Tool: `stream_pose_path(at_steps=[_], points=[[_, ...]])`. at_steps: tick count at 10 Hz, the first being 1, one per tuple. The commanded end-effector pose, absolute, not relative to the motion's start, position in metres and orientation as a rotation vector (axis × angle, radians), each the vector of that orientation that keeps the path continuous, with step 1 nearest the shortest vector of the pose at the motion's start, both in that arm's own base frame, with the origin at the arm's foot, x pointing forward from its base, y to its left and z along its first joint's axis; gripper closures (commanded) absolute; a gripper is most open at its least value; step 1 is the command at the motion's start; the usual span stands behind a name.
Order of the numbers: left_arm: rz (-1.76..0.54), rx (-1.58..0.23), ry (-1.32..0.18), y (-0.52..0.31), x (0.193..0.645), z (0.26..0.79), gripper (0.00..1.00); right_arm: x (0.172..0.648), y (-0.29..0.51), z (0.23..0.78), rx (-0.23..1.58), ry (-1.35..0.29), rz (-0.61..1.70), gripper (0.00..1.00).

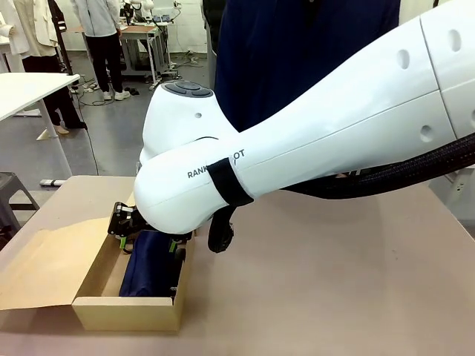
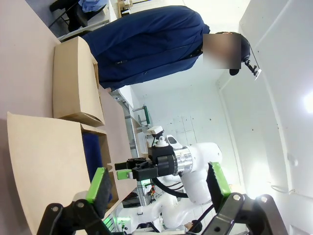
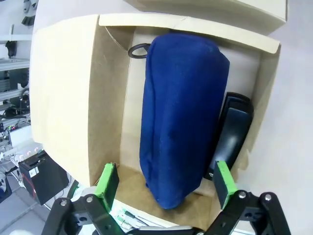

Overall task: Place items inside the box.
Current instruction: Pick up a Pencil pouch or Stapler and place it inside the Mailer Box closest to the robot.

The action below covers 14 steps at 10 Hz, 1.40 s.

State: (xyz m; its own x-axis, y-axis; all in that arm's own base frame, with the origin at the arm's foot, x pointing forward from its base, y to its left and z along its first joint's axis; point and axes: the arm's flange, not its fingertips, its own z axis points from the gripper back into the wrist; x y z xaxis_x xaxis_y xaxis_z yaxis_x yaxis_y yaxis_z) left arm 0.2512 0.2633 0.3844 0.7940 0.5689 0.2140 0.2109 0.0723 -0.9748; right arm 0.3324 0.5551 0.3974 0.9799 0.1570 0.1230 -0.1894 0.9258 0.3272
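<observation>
While the front view hides the far end of the box [image 1: 111, 300] on the tabletop [image 1: 319, 289] behind the right arm [image 1: 312, 133], the right wrist view shows the navy pouch [image 3: 183, 112] lying lengthwise inside, a black stapler [image 3: 232, 134] squeezed beside it. Right tool [image 3: 166, 183] hovers above, spread wide, empty. Left tool [image 2: 156, 188] likewise gapes, seemingly holding nothing.

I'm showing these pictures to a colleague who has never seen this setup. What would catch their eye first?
Probably the big white right arm sweeping across the front view, its open end effector hanging over the cardboard box at the table's left. Inside the box lies a navy pouch with a black stapler squeezed against one wall. A person in a dark blue jacket stands beyond the table.
</observation>
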Motion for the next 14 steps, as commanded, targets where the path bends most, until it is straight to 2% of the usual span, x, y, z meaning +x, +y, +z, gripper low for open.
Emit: stream_pose_path(at_steps=[1, 3, 5, 8, 13, 14], points=[[0.272, -1.506, -0.668, 0.262, 0.249, 0.385, 0.00, 0.326, 0.553, 0.398, 0.354, -0.127, 0.169, 0.00], [0.272, -1.506, -0.668, 0.262, 0.249, 0.385, 0.00, 0.327, 0.529, 0.415, 0.414, -0.103, 0.228, 0.00], [0.272, -1.506, -0.668, 0.262, 0.249, 0.385, 0.00, 0.336, 0.430, 0.449, 0.552, -0.013, 0.262, 0.00], [0.272, -1.506, -0.668, 0.262, 0.249, 0.385, 0.00, 0.330, 0.283, 0.464, 0.777, 0.011, 0.292, 0.00], [0.272, -1.506, -0.668, 0.262, 0.249, 0.385, 0.00, 0.310, 0.072, 0.413, 1.225, 0.080, 0.218, 0.00], [0.272, -1.506, -0.668, 0.262, 0.249, 0.385, 0.00, 0.301, 0.042, 0.396, 1.289, 0.051, 0.191, 0.00]])
